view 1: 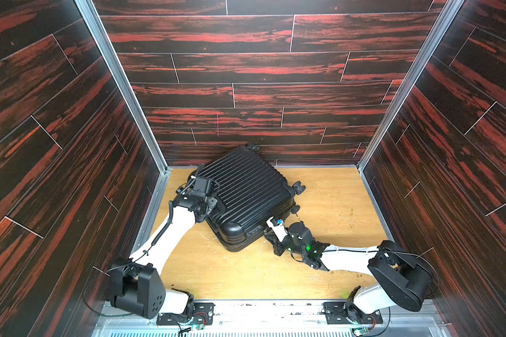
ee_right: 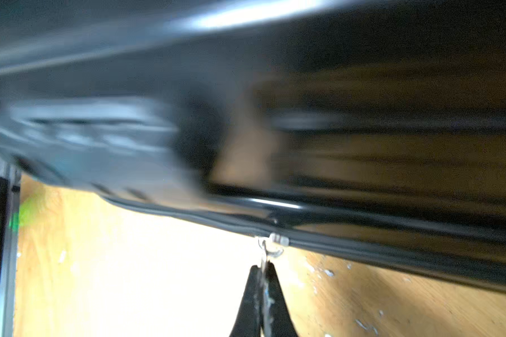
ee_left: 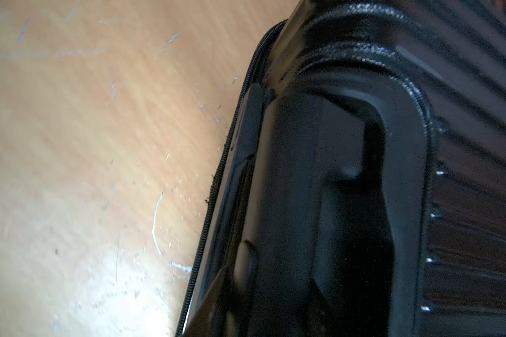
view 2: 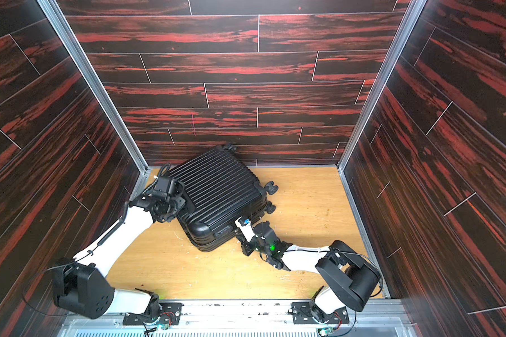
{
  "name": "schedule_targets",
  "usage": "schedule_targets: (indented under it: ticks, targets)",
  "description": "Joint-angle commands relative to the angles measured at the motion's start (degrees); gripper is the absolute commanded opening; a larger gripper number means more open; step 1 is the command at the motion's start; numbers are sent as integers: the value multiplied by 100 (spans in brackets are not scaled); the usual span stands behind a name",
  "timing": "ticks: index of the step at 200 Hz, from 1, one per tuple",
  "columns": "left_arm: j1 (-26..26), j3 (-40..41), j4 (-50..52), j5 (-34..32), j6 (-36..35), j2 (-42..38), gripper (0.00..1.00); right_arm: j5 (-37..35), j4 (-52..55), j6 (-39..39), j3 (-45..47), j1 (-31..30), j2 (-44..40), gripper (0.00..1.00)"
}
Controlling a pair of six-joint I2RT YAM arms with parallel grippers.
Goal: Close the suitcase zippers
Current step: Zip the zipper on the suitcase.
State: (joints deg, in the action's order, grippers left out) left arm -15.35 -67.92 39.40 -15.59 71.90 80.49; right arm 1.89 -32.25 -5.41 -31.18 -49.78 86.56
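Black suitcase | right end effector low, clamping zipper pull | left end effector alongside, grip unclear

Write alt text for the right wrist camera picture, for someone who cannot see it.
The right hand, shut, pinches a small silvery zipper pull on the rim seam of a blurred black suitcase. A pale wooden table lies behind it.

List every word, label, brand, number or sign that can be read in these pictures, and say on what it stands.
None can be read.
The suitcase shows no legible brand or label in both top views.
The grey part on its side is too blurred to read.
The zipper pull shows no mark.
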Motion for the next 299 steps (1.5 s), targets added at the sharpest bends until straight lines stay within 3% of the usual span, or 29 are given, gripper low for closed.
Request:
schedule_targets:
  ticks: [1,42,74,86,111,126,139,170,185,209,242,299]
  targets:
    - [-154,-102,-357,-876,2382,-208,17,455,148,382,-179,-390,-37,0]
    - [-657,-117,-480,-1143,2998,-111,18,452,166,536,-326,-662,18,0]
    - [-883,-150,-944,-1087,2802,-5,22,336,245,652,-298,-706,-47,0]
    - [-882,-210,-1194,-1026,2263,-1,35,125,238,673,-196,-699,-115,0]
    - [-890,-242,-1458,-1131,1271,-121,76,93,211,710,32,-541,-299,0]
    - [-890,-32,-1826,-1173,678,-299,91,160,225,744,124,-434,-374,0]
    - [-891,121,-2065,-1228,113,-448,98,215,240,810,194,-361,-450,0]
    - [-875,244,-2554,-812,-1952,-585,100,586,285,879,375,13,-676,0]
    - [-797,135,-2561,-90,-3368,-600,98,707,496,904,417,233,-846,0]
    - [-644,-262,-1927,1042,-5255,-464,93,969,638,932,619,612,-1191,0]
    - [-449,-937,-268,2857,-7511,-231,83,1075,1015,944,748,1055,-1500,0]
    - [-354,-956,1057,4141,-11400,-408,85,1335,1170,786,947,1743,-1829,0]
